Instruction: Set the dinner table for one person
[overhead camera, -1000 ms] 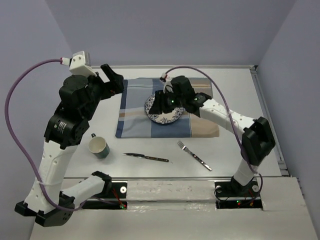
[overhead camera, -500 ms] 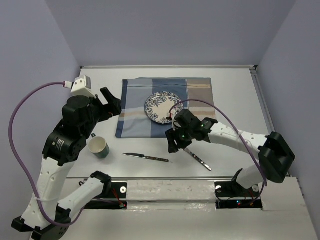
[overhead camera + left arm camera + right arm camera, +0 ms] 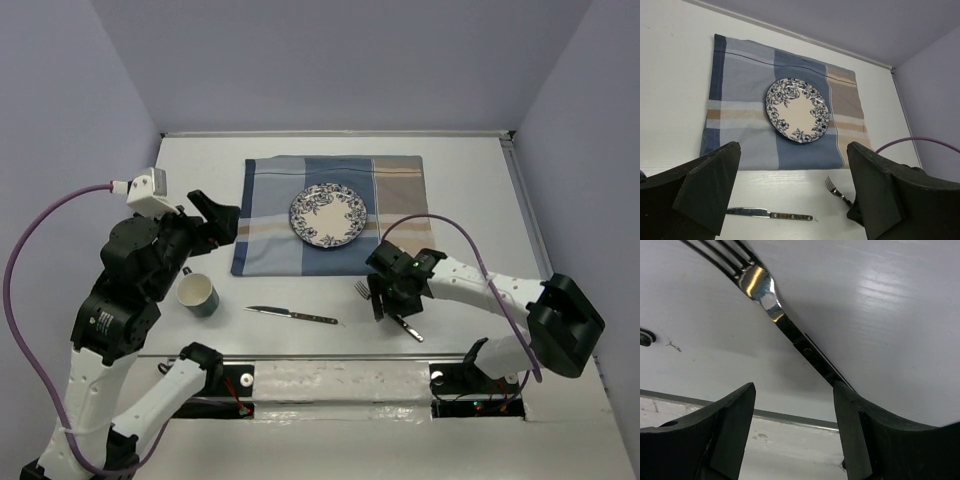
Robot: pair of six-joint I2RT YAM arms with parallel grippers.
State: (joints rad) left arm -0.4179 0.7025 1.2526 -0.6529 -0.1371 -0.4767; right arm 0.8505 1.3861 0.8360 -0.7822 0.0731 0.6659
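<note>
The dinner table point(image 3: 470, 190) is a white-grey tabletop. A blue-and-white floral plate point(image 3: 328, 218) lies on the plaid cloth mat point(image 3: 268, 250). A fork point(image 3: 362, 291) lies on the table in front of the mat, and a knife point(image 3: 292, 315) lies to its left. My right gripper point(image 3: 384, 305) is open and low over the fork's handle. In the right wrist view the fork point(image 3: 762, 287) runs down to the right finger point(image 3: 875, 440), with the gripper point(image 3: 795, 432) holding nothing. My left gripper point(image 3: 215, 215) is open and empty, raised at the mat's left edge.
A green mug point(image 3: 197, 295) stands on the table left of the knife, below my left arm. The left wrist view shows the plate point(image 3: 797, 110), mat point(image 3: 740, 100), fork point(image 3: 835, 189) and knife point(image 3: 767, 214). The table's front edge point(image 3: 790, 415) is close in front of the fork.
My right gripper has left the plate on the mat and moved toward the near edge, down over the fork. My left arm has drawn back and down.
</note>
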